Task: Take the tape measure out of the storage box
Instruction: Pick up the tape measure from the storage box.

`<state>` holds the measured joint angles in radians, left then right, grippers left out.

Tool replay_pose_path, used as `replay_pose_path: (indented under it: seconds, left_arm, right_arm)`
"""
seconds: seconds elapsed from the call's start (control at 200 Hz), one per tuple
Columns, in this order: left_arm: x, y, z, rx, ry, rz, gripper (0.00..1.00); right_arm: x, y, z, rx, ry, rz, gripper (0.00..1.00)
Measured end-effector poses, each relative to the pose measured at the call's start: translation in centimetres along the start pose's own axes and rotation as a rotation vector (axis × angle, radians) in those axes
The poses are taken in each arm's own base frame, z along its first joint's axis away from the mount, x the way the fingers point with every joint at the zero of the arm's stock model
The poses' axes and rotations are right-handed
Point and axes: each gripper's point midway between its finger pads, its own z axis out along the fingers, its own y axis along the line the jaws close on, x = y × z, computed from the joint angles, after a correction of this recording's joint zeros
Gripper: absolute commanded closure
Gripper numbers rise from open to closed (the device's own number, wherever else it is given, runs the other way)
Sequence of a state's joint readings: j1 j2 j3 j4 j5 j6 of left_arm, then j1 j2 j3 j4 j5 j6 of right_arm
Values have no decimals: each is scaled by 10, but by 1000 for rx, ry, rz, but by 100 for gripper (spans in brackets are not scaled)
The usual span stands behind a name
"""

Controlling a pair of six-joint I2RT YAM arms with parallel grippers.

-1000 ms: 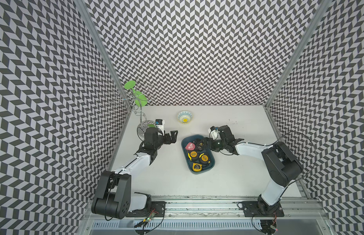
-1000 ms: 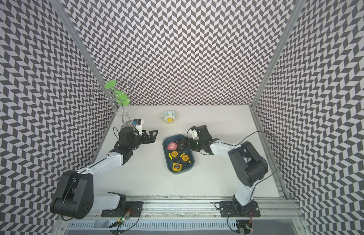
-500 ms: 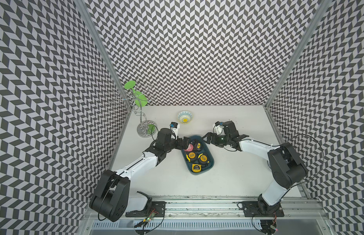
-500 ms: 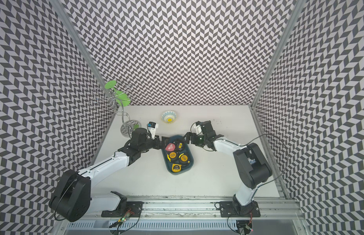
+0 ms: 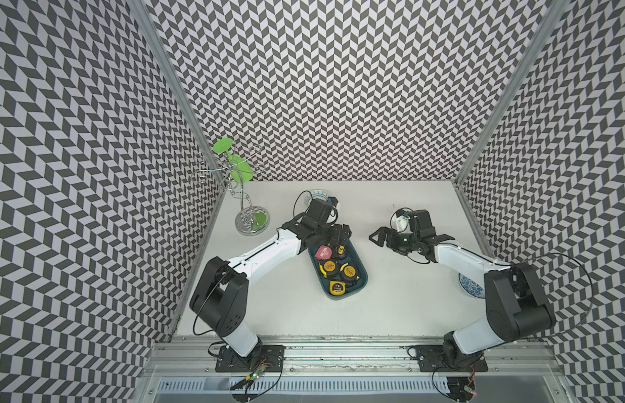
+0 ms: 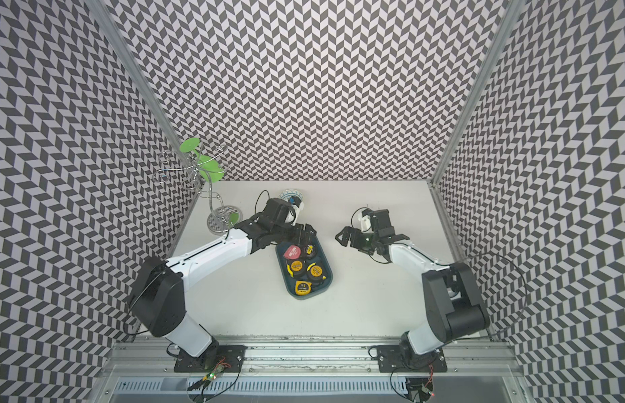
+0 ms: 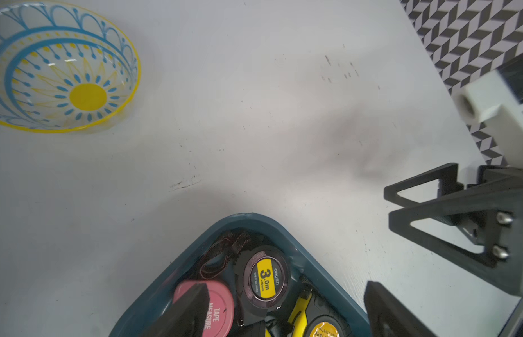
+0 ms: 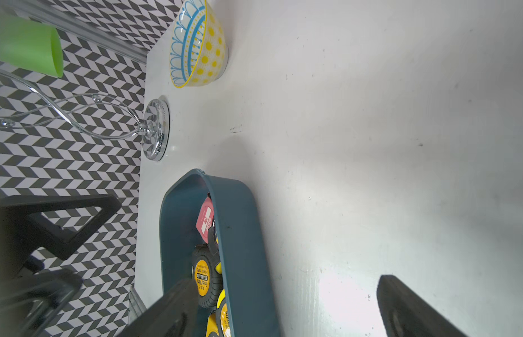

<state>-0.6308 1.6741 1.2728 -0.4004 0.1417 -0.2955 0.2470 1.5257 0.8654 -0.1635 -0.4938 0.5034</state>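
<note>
**Storage box** (image 5: 366,275): teal, mid-table, with five tape measures lying inside. None is out yet.

**Left gripper** (image 7: 286,287): a second ago I held it spread wide beside the wire stand (image 5: 251,221), clear of the box. Now it hangs over the box's far end. The jaws are apart and have begun to narrow, and they grip nothing so far. One finger (image 7: 190,309) overlaps the pink tape measure (image 7: 222,303). The other appears past the box wall, over bare table. Between them lies the round black tape measure (image 7: 264,280) with the yellow label, flat in the far corner with its strap bunched beside it.

**Right gripper** (image 5: 408,241): it was at the box's rim a second ago. It is now drawn back over bare table, well apart from the box, with the jaws fully spread and empty.

**Assessment**: the pick has passed to my left side — the approach is still under way, the grasp is yet to come. As I judge it, the outer finger must come inside the wall before I close, or I will pinch the rim instead of the black case. The pink one may also get nudged.
</note>
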Motion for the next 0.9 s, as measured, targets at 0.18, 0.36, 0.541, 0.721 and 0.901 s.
replay_pose_path:
  seconds: [0.18,0.36,0.541,0.721,0.901]
  left_arm:
    - [25,4,29,-37,148,60,23]
    - [55,11,41,-80,260,86,22]
    - [65,7,52,-88,306,106,22]
    - [69,10,64,-124,339,119,23]
    - [67,15,67,-163,352,119,23]
  right_arm:
    - [-11,-5,-17,8,-45,10,1]
    - [-13,-16,-26,20,-59,31,0]
    - [-9,-25,-27,29,-49,54,0]
    - [-12,-28,-29,27,-55,64,0]
    - [-13,-29,-31,20,-57,68,1]
